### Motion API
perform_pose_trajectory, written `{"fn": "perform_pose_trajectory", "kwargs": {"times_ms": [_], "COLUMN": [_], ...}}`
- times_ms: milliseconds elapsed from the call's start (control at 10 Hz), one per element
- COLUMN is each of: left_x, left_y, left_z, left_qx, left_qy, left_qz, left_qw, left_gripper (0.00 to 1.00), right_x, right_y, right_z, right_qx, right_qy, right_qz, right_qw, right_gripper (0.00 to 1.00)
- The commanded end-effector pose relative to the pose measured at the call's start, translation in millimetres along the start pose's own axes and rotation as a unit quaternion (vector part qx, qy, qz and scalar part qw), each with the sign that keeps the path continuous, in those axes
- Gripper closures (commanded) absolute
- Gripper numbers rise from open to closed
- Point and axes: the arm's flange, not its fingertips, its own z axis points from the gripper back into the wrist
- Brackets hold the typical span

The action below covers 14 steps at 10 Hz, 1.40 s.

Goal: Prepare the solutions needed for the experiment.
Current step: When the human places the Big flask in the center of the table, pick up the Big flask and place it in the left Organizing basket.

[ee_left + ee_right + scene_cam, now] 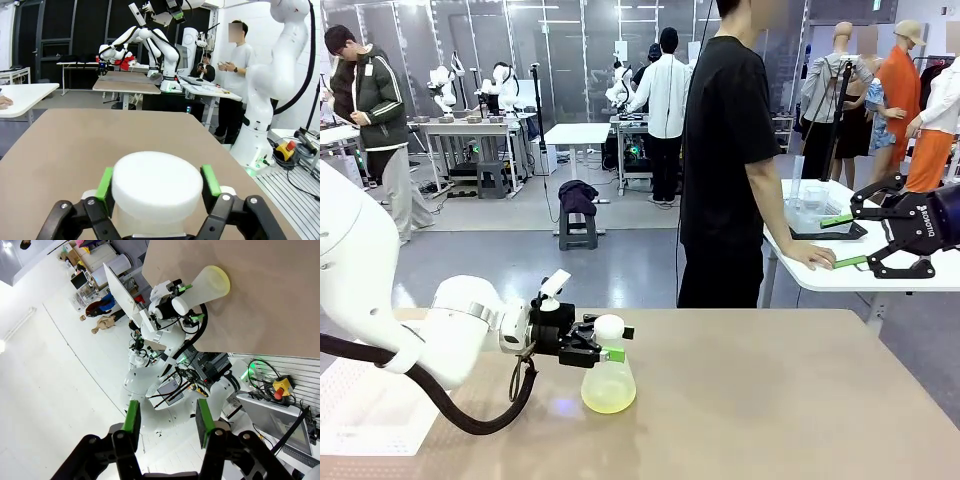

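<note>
Standing on the brown table [770, 400] toward its near left, a translucent conical flask [608, 385] held a small amount of pale yellow-green solution [608, 398] in its wide base. A white cap [609, 326] topped its narrow neck. The left gripper [603, 342] reached in level from the left, its green pads [104, 183] set on either side of the cap; in the left wrist view they sat right against the cap's sides, though whether they actually pressed on it could not be told.

The right gripper [840, 241] hung in the air at the far right, well apart from the flask, with its jaws spread and nothing between the green fingertips [132, 417]. From the right wrist view, the flask [207, 286] and the left gripper [189, 302] at its neck appeared far off across the tabletop.

A person [730, 150] in a black shirt stood beyond the far edge, one hand [810, 257] resting on a white side table [880, 275].
</note>
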Motion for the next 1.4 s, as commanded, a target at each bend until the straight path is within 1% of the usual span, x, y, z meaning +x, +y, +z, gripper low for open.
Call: {"fn": "perform_pose_trajectory", "kwargs": {"times_ms": [0, 100, 400, 500, 600, 700, 800, 900, 1000, 1100, 1300], "left_x": [-0.7, -0.5, -3.4, -2.8, -2.7, -3.3, -3.8, -3.4, -1.3, 4.7, 38.0], "left_y": [2.3, 0.8, -1.6, -1.9, -1.8, -1.3, -1.0, -1.4, -3.2, -4.0, -13.2], "left_z": [2.8, 4.9, 14.1, 16.8, 19.6, 21.4, 22.6, 22.4, 22.1, 25.0, 34.6], "left_qx": [-0.011, -0.009, 0.007, 0.010, 0.012, 0.014, 0.015, 0.017, 0.018, 0.024, 0.019], "left_qy": [0.003, 0.010, 0.024, 0.022, 0.020, 0.021, 0.019, 0.017, 0.013, 0.009, 0.014], "left_qz": [-0.006, -0.005, 0.001, 0.002, 0.004, 0.005, 0.007, 0.008, 0.009, 0.003, -0.007], "left_qw": [1.000, 1.000, 1.000, 1.000, 1.000, 1.000, 1.000, 1.000, 1.000, 1.000, 1.000], "left_gripper": [0.28, 0.36, 0.64, 0.57, 0.81, 0.75, 0.99, 0.93, 1.00, 1.00, 1.00], "right_x": [-1.1, -1.1, -1.1, -1.1, -1.1, -1.1, -1.1, -1.1, -1.1, -1.1, -1.1], "right_y": [1.1, 1.1, 1.1, 1.1, 1.1, 1.1, 1.1, 1.1, 1.1, 1.1, 1.1], "right_z": [-0.2, -0.2, -0.2, -0.2, -0.2, -0.2, -0.2, -0.2, -0.2, -0.2, -0.2], "right_qx": [0.005, 0.005, 0.005, 0.005, 0.005, 0.005, 0.005, 0.005, 0.005, 0.005, 0.005], "right_qy": [0.004, 0.004, 0.004, 0.004, 0.004, 0.004, 0.004, 0.004, 0.004, 0.004, 0.004], "right_qz": [0.004, 0.004, 0.004, 0.004, 0.004, 0.004, 0.004, 0.004, 0.004, 0.004, 0.004], "right_qw": [1.000, 1.000, 1.000, 1.000, 1.000, 1.000, 1.000, 1.000, 1.000, 1.000, 1.000], "right_gripper": [0.43, 0.43, 0.43, 0.43, 0.43, 0.43, 0.43, 0.43, 0.43, 0.43, 0.43]}}
